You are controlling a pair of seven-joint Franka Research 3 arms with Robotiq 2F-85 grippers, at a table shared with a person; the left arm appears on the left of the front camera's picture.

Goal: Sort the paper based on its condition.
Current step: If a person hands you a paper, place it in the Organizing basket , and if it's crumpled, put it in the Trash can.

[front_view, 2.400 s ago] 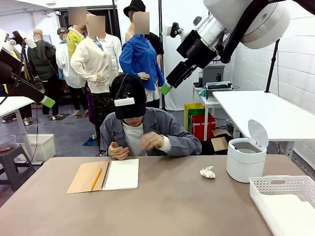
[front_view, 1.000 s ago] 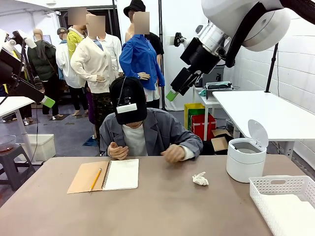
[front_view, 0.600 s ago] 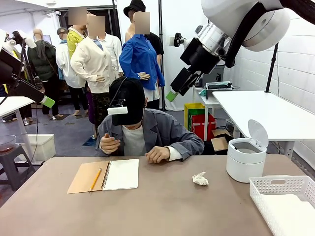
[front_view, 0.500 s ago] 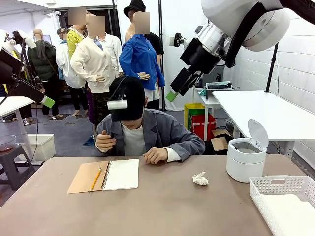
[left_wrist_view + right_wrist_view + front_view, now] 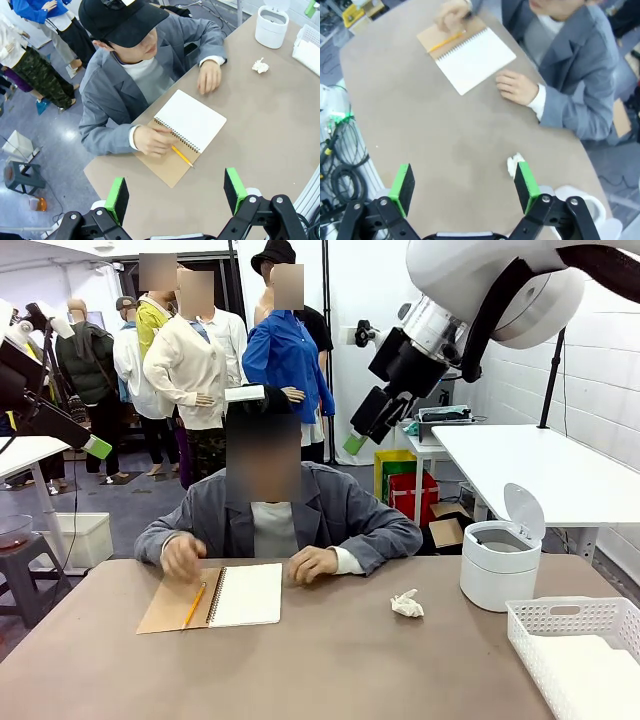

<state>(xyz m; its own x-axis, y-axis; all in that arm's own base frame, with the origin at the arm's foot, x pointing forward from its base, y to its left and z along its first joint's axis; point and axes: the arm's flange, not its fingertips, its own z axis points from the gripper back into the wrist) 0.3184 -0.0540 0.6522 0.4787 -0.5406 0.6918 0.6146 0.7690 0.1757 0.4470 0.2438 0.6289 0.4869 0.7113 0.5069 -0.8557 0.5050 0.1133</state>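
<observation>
On the right of the table (image 5: 330, 670), the paper ball (image 5: 406, 604) lies well below the right gripper (image 5: 464, 182), jaws wide apart; the left gripper (image 5: 176, 192), likewise spread, hangs farther off.

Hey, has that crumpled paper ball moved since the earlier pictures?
Yes. The crumpled paper ball has shifted slightly left and nearer the camera, farther from the white bin. It has lain still for the last second.

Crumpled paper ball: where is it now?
Front view: the paper ball lies right of centre on the table, between the person's hand and the white bin, touching neither.
</observation>
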